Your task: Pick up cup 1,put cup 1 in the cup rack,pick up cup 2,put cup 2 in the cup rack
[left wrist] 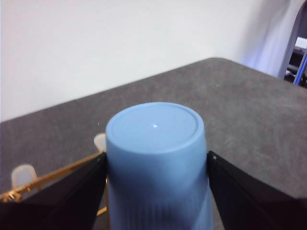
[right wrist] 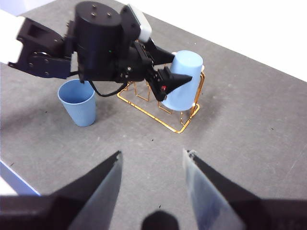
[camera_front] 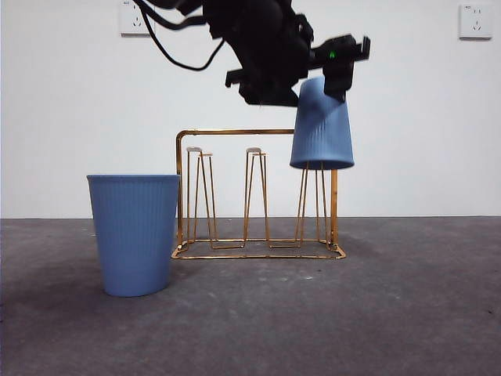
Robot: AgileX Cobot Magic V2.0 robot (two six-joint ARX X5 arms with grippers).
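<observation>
The left end effector (camera_front: 333, 78) clamps the inverted cup (camera_front: 322, 125) directly over an end peg of the cup rack (camera_front: 258, 251), the cup's axis slightly tilted. The peg lies straight below. The right end effector (right wrist: 152, 165) waits open, well apart.

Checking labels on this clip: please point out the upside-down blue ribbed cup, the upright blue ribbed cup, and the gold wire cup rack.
Upside-down blue ribbed cup (camera_front: 322, 129): front view, mid side wall.
Upright blue ribbed cup (camera_front: 134, 235): front view, middle of its side wall.
Gold wire cup rack (camera_front: 235, 132): front view, top bar of the frame.
</observation>
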